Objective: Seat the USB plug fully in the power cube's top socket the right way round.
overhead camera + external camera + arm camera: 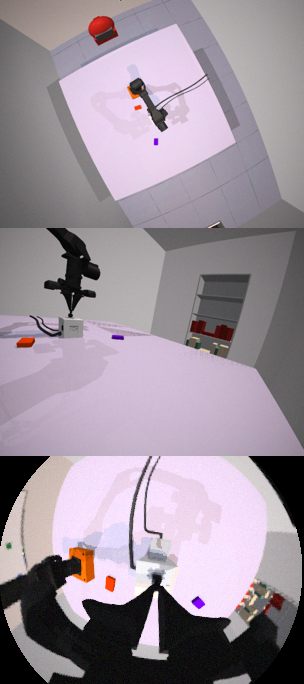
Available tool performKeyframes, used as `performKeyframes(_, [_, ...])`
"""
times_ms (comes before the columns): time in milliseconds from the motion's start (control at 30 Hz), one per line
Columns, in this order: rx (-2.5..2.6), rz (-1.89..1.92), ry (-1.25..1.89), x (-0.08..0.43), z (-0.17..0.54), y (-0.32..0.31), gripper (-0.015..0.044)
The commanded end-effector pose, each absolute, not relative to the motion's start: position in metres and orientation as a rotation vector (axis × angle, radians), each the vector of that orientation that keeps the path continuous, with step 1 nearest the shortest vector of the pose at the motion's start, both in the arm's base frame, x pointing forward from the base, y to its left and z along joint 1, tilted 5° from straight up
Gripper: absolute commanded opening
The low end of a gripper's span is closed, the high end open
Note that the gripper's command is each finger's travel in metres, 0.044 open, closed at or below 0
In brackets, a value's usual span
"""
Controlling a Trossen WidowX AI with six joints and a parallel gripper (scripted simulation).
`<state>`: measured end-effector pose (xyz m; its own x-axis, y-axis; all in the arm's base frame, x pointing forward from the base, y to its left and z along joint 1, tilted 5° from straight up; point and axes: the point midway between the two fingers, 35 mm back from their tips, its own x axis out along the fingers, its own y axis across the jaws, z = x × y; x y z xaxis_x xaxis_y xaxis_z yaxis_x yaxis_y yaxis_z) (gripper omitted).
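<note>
The white power cube (pixel 151 120) (pixel 78 334) (pixel 144 577) stands upright on the table. The small black USB plug (pixel 70 315) (pixel 157 578) stands upright in its top, with its body above the top face. My gripper (pixel 71 311) (pixel 156 587) points straight down over the cube, with its fingertips together on the upper part of the plug. It is shut on the plug. The plug's metal end and the socket's inside are hidden, so which way round it sits cannot be told. In the top view the arm hides the plug.
Two black cables run from the cube's side toward the table edge. An orange-red block (pixel 137 107) (pixel 25 342) (pixel 110 583) and a purple block (pixel 156 141) (pixel 117 337) (pixel 198 602) lie on either side of the cube. The arm stands on an orange base plate (pixel 134 96) (pixel 88 567).
</note>
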<state>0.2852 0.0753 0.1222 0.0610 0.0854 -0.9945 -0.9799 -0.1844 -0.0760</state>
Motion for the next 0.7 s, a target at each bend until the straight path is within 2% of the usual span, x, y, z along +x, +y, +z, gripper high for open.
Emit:
performKeyframes(0, [-1.317,1.33,1.004,0.2852,0.1223,0.0753,0.0])
performKeyframes(667, [-1.317,1.33,1.005,0.285,0.1252,0.075,0.0])
